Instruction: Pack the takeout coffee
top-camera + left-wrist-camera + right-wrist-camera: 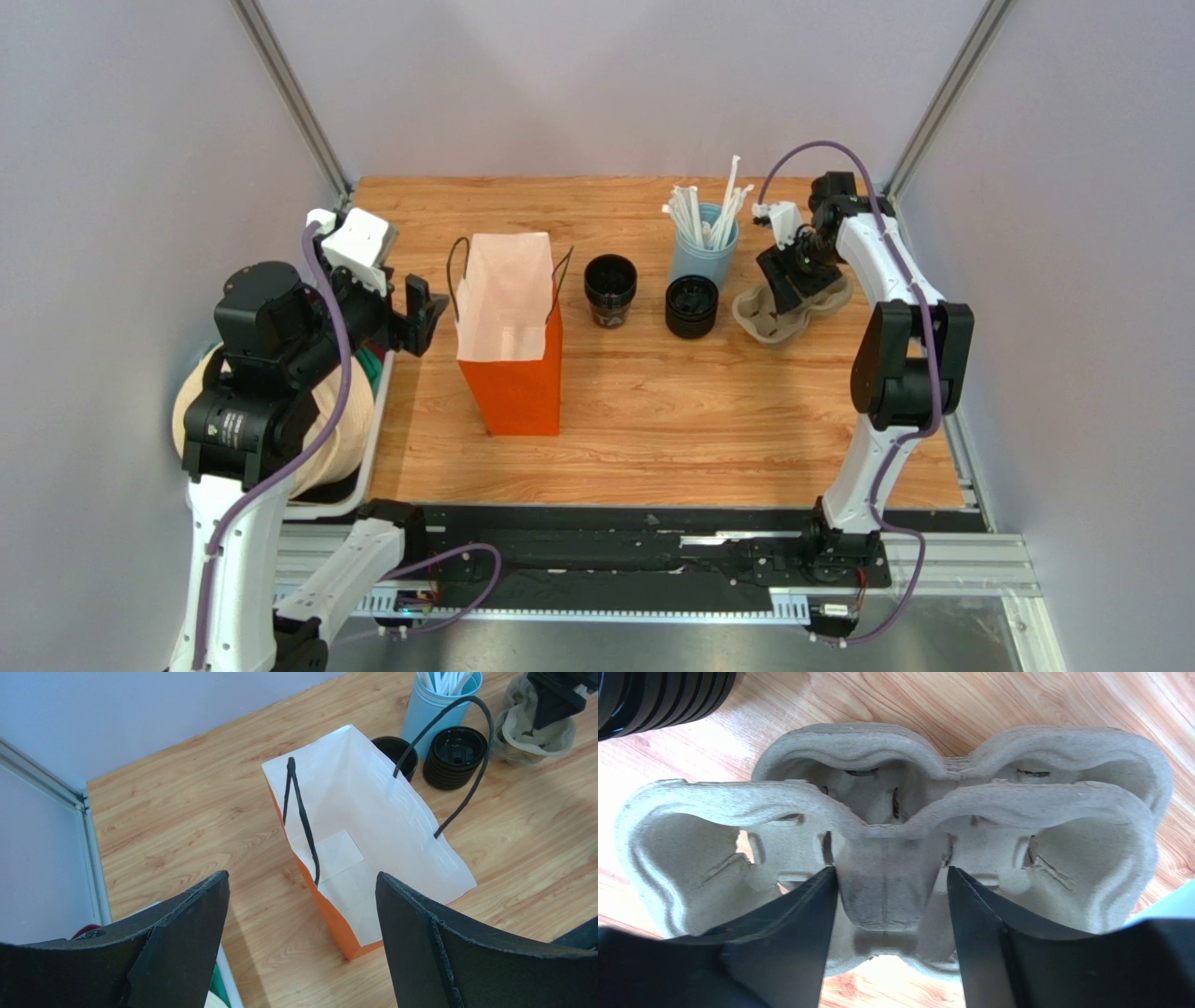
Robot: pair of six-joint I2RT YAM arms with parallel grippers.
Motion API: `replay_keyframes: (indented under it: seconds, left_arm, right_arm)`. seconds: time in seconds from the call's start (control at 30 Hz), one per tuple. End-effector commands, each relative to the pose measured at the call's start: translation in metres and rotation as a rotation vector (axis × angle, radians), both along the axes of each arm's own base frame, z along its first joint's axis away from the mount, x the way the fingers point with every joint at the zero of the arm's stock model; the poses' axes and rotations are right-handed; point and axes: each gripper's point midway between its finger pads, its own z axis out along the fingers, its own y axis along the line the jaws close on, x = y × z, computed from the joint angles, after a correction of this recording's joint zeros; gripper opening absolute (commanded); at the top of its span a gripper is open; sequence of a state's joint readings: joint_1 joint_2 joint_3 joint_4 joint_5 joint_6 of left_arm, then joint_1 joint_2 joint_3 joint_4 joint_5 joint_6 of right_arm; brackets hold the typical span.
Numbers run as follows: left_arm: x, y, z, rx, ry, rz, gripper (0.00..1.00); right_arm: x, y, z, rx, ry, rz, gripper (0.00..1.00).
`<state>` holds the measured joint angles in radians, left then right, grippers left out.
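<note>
The takeout coffee cup [610, 289] is small and dark and stands open-topped to the right of the orange paper bag [514, 367]; the left wrist view shows its rim [395, 747] past the bag [379, 840]. A stack of black lids [692, 305] stands to its right. My left gripper [418, 311] is open and empty, left of the bag; it also shows in the left wrist view [302, 882]. My right gripper [797, 269] is closing on the middle ridge of the cardboard cup tray [892, 812], one finger on each side of it, in the right wrist view [889, 875].
A pale blue cup of white straws [703, 247] stands behind the lids. The tray [786, 317] lies at the back right, over a second tray [1060, 749]. A round tan object [351, 420] sits in a white bin off the left edge.
</note>
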<state>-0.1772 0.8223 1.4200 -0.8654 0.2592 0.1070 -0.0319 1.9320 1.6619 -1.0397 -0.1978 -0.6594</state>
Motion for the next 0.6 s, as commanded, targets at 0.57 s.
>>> replay_keyframes:
  seconds: [0.57]
  left_arm:
    - [0.005, 0.004, 0.020, 0.023, -0.047, 0.015, 0.86]
  right_arm:
    - [-0.009, 0.009, 0.112, -0.018, -0.243, 0.026, 0.29]
